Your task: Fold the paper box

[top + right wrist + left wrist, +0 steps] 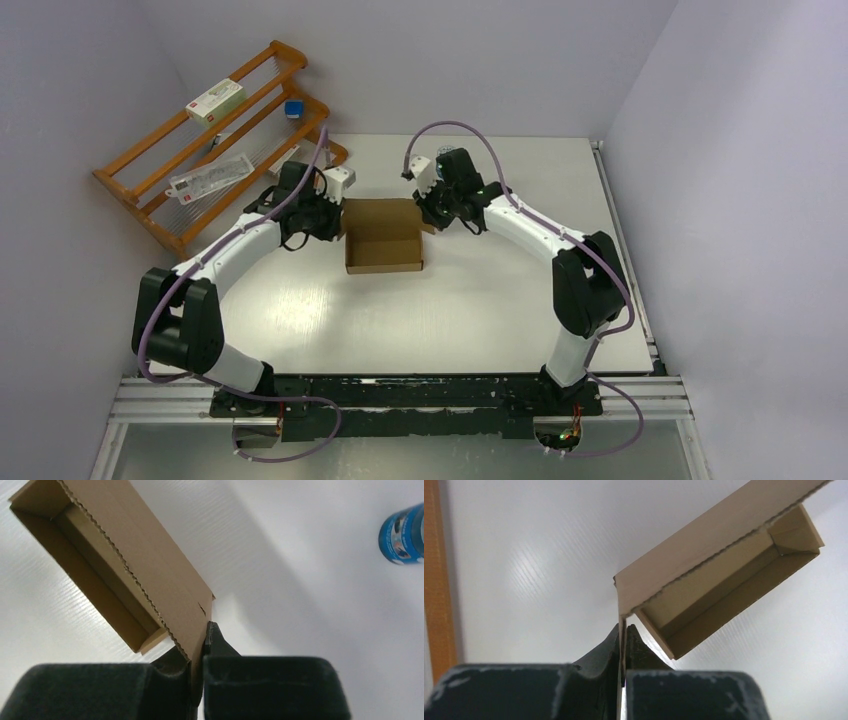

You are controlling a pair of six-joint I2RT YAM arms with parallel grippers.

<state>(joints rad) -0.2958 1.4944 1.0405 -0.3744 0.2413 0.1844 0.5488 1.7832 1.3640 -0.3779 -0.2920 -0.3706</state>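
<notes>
In the top view, the paper box [383,236] lies on the white table [480,310], about in the middle, between the two arms. It is an open shallow tray of brown cardboard, with its opening facing up. The left gripper [333,214] is at the far left corner of the box, and the right gripper [431,211] is at the far right corner. From this view I cannot tell how the jaws stand. A wooden rack [200,165] stands at the far left of the table, with a white carton [214,100] on it.

In the left wrist view, the left gripper [623,639] has its jaws pressed together on a thin cardboard panel of the paper box [709,555]. The panel's edge goes down between the two fingers. The tray part of the box is beyond the fingertips, up and to the right.

In the right wrist view, the right gripper [200,647] is likewise clamped on a panel of the paper box [150,560], near the panel's corner. The tray part is beyond the fingertips, up and to the left. A blue can [403,534] lies on the table at the right edge, well apart from the box.
</notes>
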